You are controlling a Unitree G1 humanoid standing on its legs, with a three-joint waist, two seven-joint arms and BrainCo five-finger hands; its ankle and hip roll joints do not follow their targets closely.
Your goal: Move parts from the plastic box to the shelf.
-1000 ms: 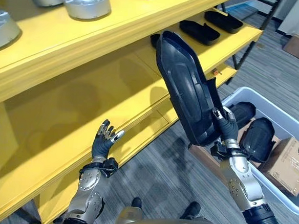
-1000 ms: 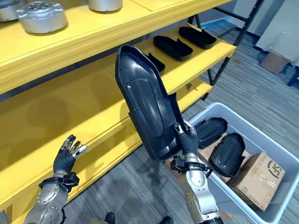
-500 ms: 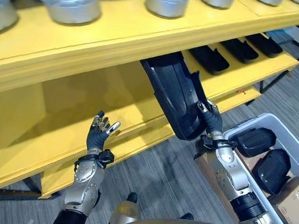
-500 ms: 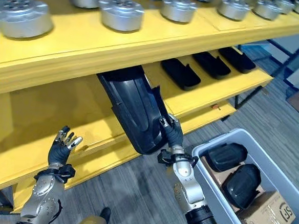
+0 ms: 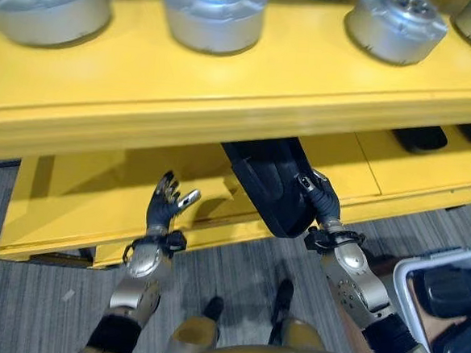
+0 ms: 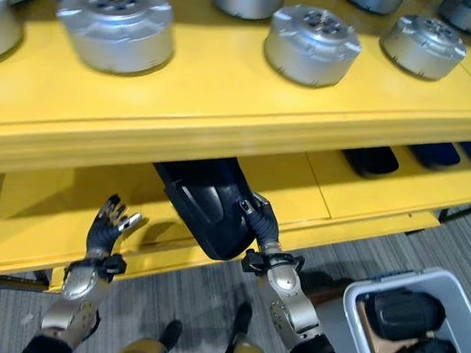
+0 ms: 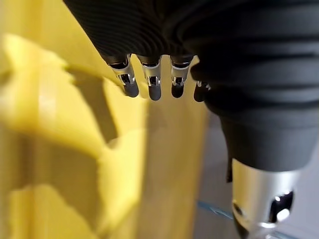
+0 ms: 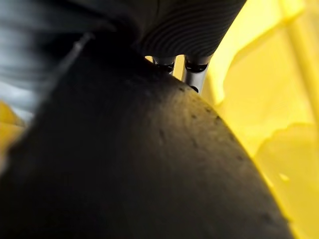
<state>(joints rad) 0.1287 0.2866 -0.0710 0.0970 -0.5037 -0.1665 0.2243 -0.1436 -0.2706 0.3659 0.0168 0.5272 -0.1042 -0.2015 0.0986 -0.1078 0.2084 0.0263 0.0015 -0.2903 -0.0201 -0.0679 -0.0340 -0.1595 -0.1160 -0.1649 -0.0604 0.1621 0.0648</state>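
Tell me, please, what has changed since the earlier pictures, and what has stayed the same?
The right hand has carried the black part forward, so its far end now lies under the upper shelf, over the lower shelf. The camera has also moved. The right hand still holds the part; the left hand stays open and empty.

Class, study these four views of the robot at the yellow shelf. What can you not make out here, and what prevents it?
- Far end of the black part: eye views, hidden under the upper shelf board.
- Plastic box: eye views, cut off by the picture's edge.
- Right robot hand: its wrist view, fingers mostly hidden behind the part.
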